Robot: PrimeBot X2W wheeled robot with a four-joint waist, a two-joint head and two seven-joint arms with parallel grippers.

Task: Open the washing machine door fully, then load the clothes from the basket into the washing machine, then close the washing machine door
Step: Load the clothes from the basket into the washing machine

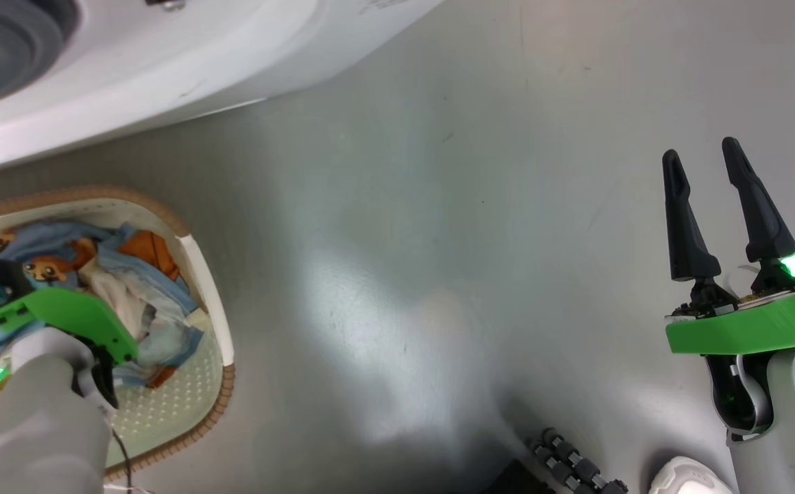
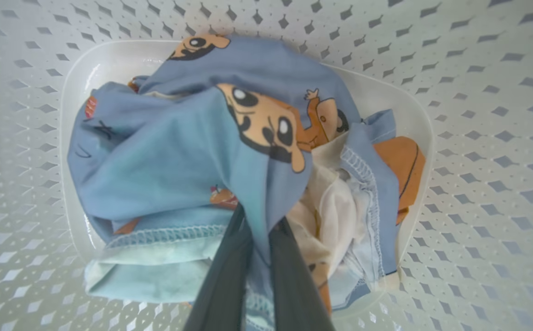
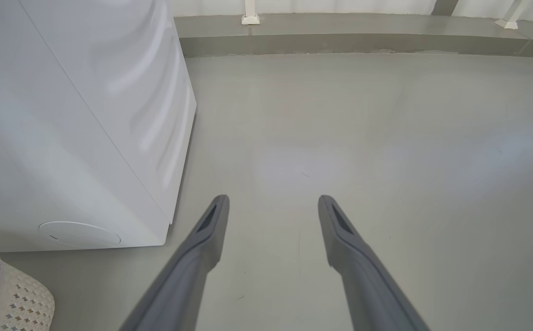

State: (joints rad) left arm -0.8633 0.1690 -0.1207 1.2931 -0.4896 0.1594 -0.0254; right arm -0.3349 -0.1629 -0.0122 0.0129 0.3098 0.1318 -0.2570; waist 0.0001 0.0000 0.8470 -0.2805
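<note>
The left pincer [image 2: 259, 219] is clamped on a fold of the blue clothes [image 2: 179, 156], heaped in the basket [image 2: 478, 138]; the basket sits on the floor [image 1: 438, 240] near the washing machine [image 1: 164, 62]; the right pincer [image 1: 701, 151] stands apart, empty.

We list: grey floor [image 3: 386, 138], glossy (a few faint dark marks); low grey kerb [image 3: 340, 45] along its far edge; white post foot [image 3: 250, 18] on the kerb; second post foot [image 3: 505, 22] further along.

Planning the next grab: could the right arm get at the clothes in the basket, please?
Probably not easily: the left tool, shut on the clothes, crowds the basket; the right tool hangs open far aside.
</note>
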